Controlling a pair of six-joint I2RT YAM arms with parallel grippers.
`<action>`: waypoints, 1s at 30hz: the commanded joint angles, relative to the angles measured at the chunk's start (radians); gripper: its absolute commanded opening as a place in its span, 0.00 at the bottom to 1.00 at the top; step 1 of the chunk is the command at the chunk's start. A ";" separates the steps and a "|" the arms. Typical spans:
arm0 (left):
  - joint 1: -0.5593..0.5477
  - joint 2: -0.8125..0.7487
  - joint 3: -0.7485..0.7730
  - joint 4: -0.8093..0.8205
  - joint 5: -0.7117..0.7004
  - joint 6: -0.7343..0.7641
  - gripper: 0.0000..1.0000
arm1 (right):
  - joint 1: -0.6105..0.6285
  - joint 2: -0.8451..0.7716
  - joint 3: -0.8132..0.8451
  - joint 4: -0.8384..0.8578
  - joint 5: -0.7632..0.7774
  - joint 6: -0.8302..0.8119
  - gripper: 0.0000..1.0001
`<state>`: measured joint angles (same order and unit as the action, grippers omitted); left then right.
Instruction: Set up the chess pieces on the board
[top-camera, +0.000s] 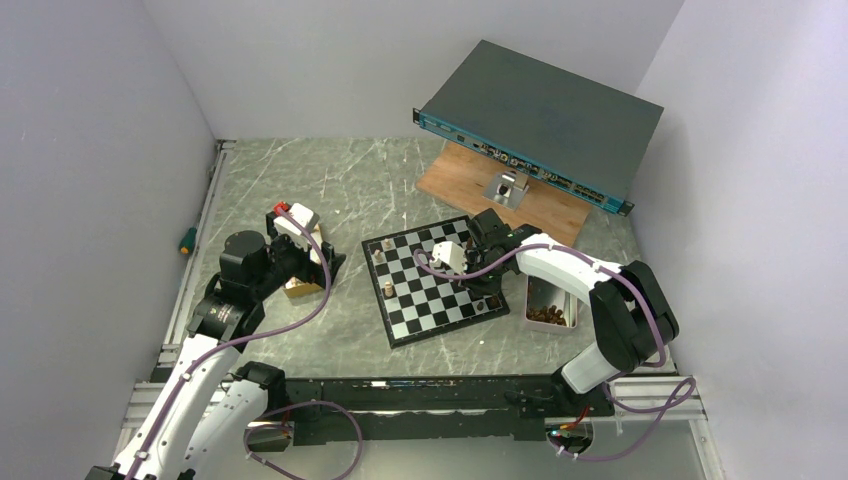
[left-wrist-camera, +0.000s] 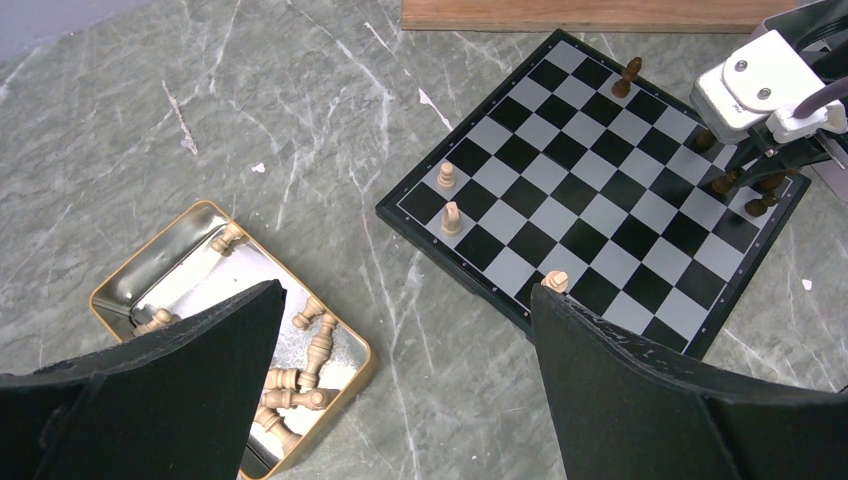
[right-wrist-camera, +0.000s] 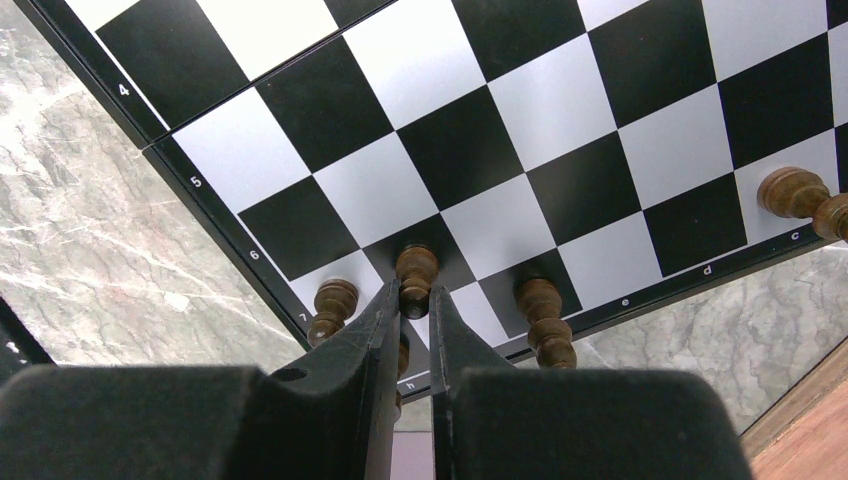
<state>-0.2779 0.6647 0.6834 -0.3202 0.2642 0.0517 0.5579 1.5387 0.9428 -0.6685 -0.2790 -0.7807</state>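
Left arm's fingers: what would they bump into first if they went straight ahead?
Probably the bare grey marble tabletop, in the gap between the gold metal tin and the black-and-silver chessboard; depth is unclear.

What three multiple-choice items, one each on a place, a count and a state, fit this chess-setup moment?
1. Where do the loose tan pieces lie?
A) in the tin
B) on the wooden plank
C) mid-board

2. How many tan pieces stand on the board in the left wrist view?
A) one
B) three
C) eight

3. The right gripper is:
A) wide open
B) shut on a dark piece
C) out of sight

Answers:
1 A, they lie heaped inside the tin.
2 B, three stand along the edge nearest the tin.
3 B, it clamps the piece over the board's corner.
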 joint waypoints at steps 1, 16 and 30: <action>0.008 -0.001 0.013 0.023 0.007 0.008 0.99 | 0.004 -0.008 0.011 0.009 -0.022 0.019 0.05; 0.009 -0.004 0.013 0.022 0.007 0.008 0.99 | 0.005 -0.003 0.008 0.017 -0.002 0.024 0.04; 0.009 -0.004 0.013 0.022 0.007 0.008 0.99 | 0.005 -0.001 0.007 0.022 0.019 0.027 0.04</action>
<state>-0.2733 0.6647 0.6834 -0.3202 0.2642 0.0517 0.5591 1.5391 0.9428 -0.6682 -0.2844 -0.7731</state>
